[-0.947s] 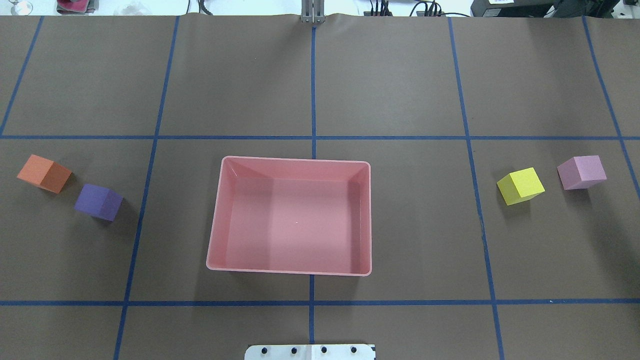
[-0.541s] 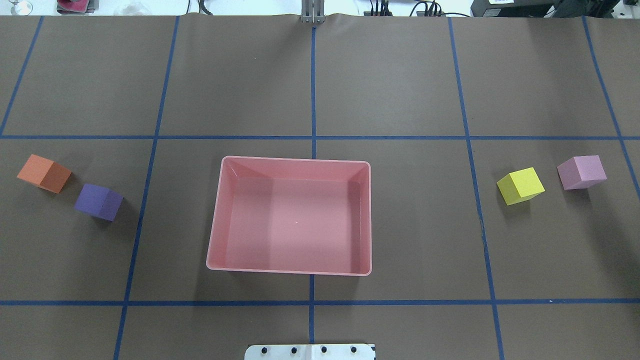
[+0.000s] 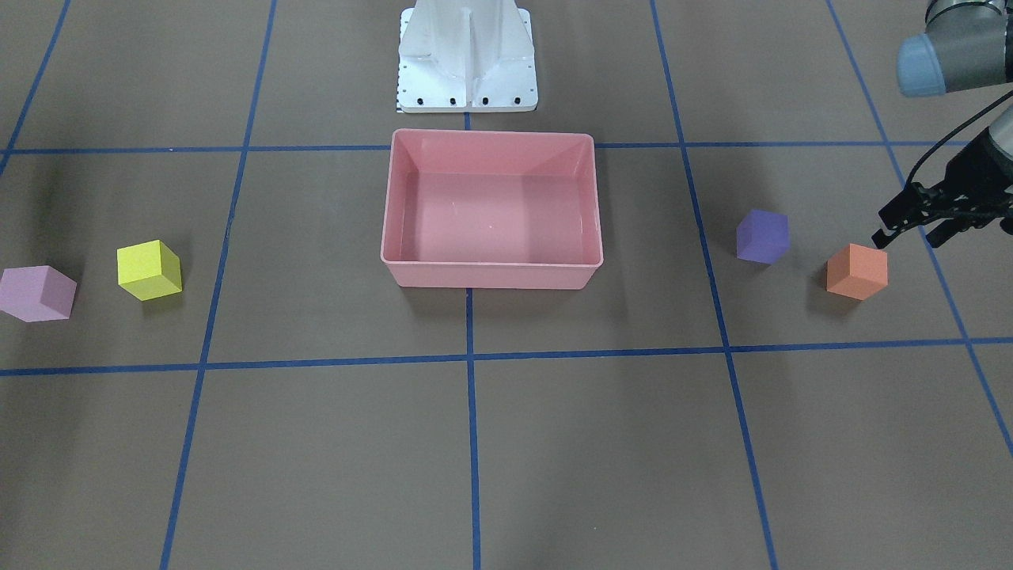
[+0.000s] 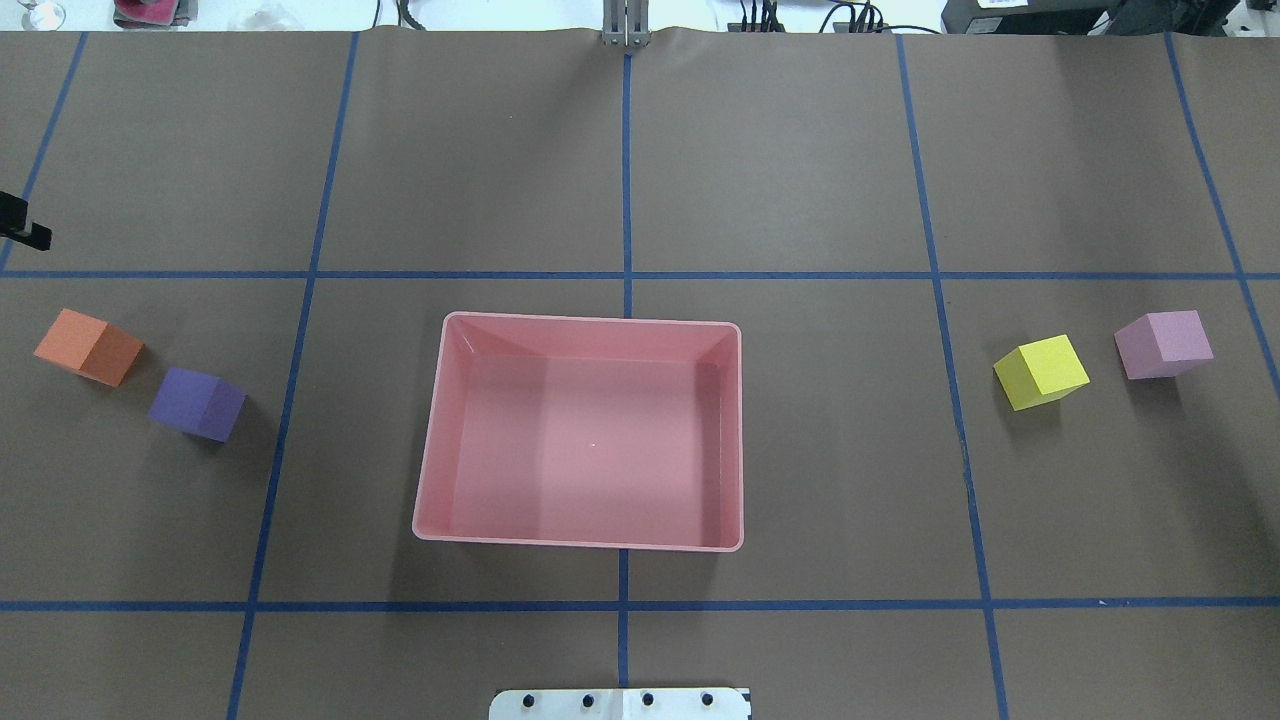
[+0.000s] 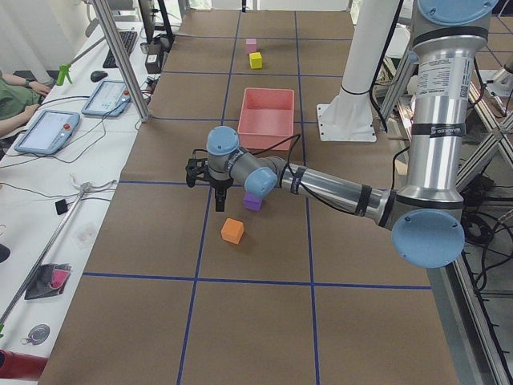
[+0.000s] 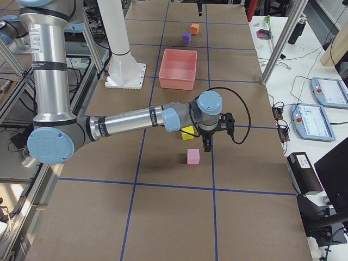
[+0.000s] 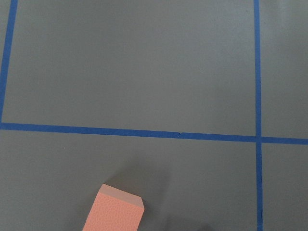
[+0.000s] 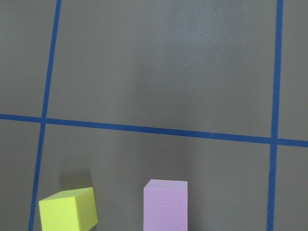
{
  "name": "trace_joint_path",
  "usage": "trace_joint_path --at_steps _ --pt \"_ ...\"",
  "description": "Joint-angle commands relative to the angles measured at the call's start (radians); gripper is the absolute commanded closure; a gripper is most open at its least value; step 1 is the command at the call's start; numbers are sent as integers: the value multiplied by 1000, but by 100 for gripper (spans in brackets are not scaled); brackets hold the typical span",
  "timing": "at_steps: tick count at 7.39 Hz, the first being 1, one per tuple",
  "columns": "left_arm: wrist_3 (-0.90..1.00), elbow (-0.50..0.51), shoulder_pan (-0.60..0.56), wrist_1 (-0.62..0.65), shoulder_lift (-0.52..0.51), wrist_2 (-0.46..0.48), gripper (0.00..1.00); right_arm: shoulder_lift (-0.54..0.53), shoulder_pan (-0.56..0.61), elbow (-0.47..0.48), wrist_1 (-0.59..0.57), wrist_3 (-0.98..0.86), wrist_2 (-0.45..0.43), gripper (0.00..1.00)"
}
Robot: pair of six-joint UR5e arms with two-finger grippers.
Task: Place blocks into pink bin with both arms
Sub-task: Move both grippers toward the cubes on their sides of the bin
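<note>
The orange block (image 7: 113, 209) is cropped at the bottom edge; the right gripper (image 6: 206, 147) seems open.

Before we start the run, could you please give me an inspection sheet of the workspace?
Surface: brown paper table with blue tape grid.
Job's things: pink bin empty; orange block, purple block, yellow block, light pink block on the table outside it.
Clutter: nothing seen.
Grippers: left gripper open, empty, near orange block; right gripper near light pink block, open, empty.
Cables: black cable looped at right wrist.
Surroundings: tablets on side bench, a person seated.
</note>
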Motion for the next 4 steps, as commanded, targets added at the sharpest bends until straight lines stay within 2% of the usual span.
trace_joint_path --at_steps 1,2,4 --pt "92 32 53 -11 6 81 1 24 -48 47 1 128 3 0" --pt "96 46 61 -17 6 81 1 42 -69 64 1 188 3 0" --pt "93 160 75 -174 6 83 1 82 -124 93 1 316 4 0"
